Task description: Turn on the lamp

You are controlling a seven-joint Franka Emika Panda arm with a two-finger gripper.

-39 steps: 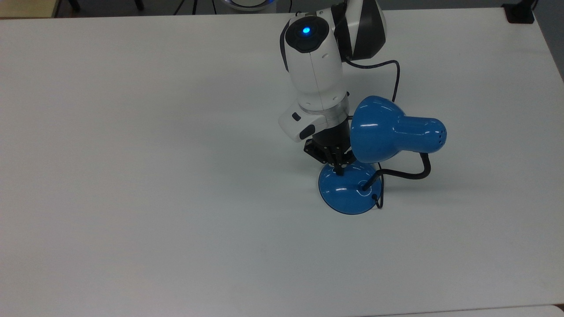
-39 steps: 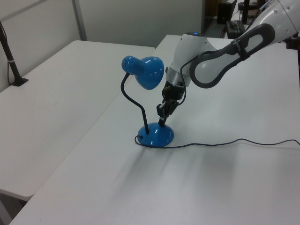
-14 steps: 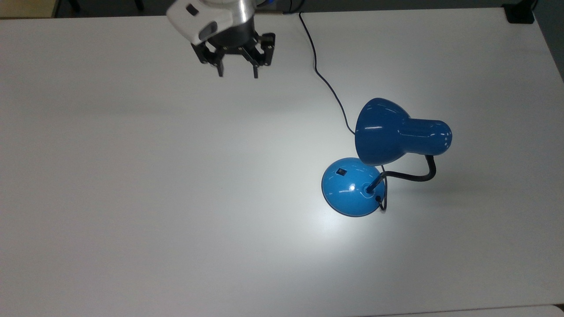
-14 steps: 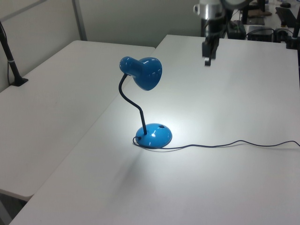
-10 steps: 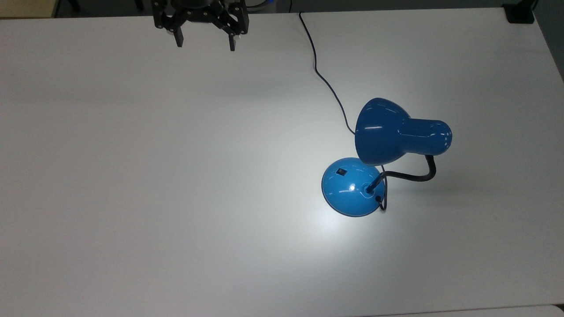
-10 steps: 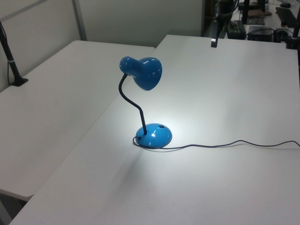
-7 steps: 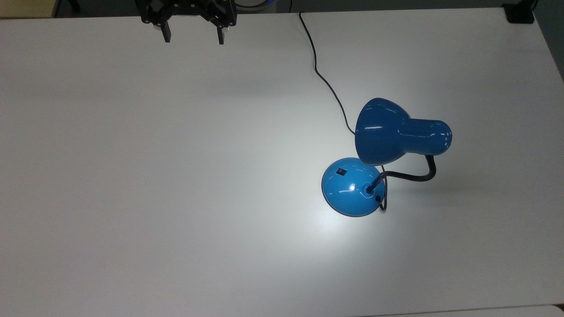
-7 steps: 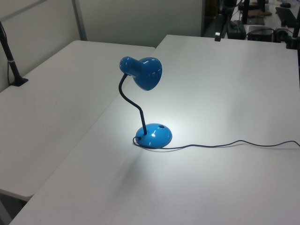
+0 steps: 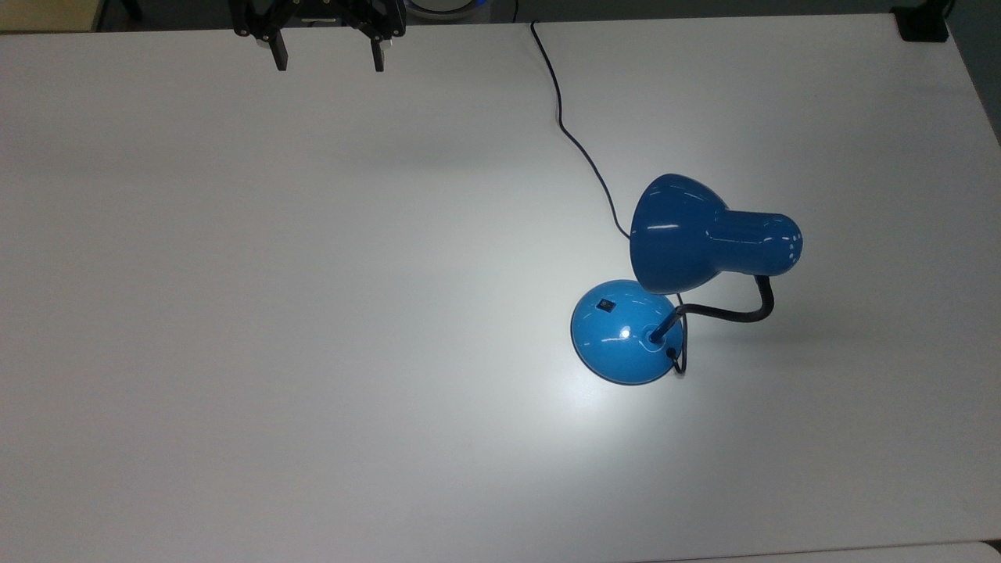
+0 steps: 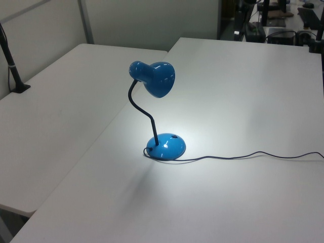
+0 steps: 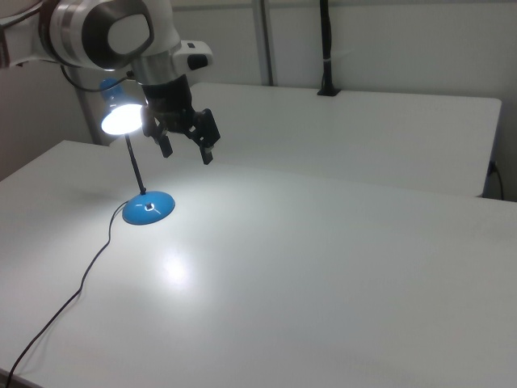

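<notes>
The blue lamp [image 9: 680, 234] stands on the white table [image 9: 313, 352], right of centre in the top view. It is lit: its shade [image 11: 123, 120] glows and a bright pool of light lies on the table around the round base [image 9: 622, 336]. A small black switch [image 9: 604, 303] sits on the base. The black gooseneck [image 10: 142, 109] curves up from the base [image 10: 166, 147]. My gripper [image 9: 328, 56] hangs open and holds nothing at the top view's upper edge, far from the lamp. In the right view the gripper [image 11: 186, 149] is in the air just right of the shade.
The lamp's black cord [image 9: 579, 148] runs from the base to the table's far edge in the top view, and the cord [image 10: 243, 154] trails to the left view's right. A second white table [image 10: 55, 106] adjoins, with a black clamped post [image 10: 12, 63] on it.
The gripper left the lamp's base, opened and rose away towards the top view's upper left. The lamp went from dark to lit. In the last half second the gripper drifted slightly further left.
</notes>
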